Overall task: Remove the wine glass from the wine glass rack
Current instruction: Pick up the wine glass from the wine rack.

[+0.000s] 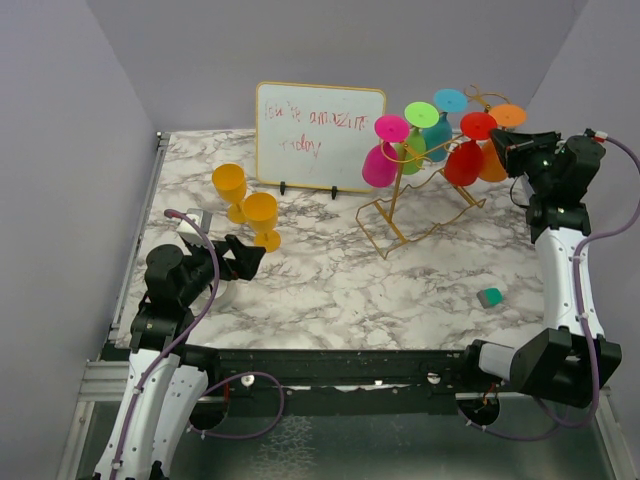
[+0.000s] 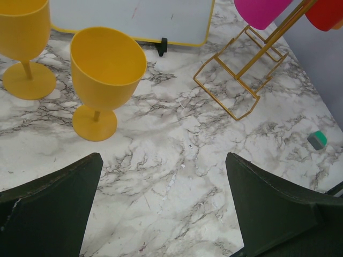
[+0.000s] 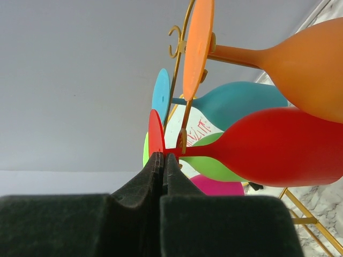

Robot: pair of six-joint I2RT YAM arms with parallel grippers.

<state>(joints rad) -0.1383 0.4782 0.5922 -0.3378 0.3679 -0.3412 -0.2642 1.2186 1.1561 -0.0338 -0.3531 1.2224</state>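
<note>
The gold wire wine glass rack [image 1: 400,215] stands at the back right with several coloured glasses hanging upside down from it. My right gripper [image 1: 503,145] is at its right end, shut on the rim of the round foot [image 3: 155,134] of the red wine glass [image 3: 284,144], which still hangs on the rail [image 3: 185,53]. The right wrist view shows both jaws [image 3: 163,158] pinching that thin red disc. My left gripper [image 2: 163,160] hovers open over bare marble at the front left, with nothing between its fingers.
Orange [image 3: 305,64], teal [image 3: 236,101], green [image 3: 214,166] and pink [image 3: 217,187] glasses hang beside the red one. Two yellow glasses [image 1: 230,185] [image 1: 261,215] stand upright at the left. A white dry-erase board [image 1: 320,135] stands at the back. A small teal block [image 1: 489,297] lies front right.
</note>
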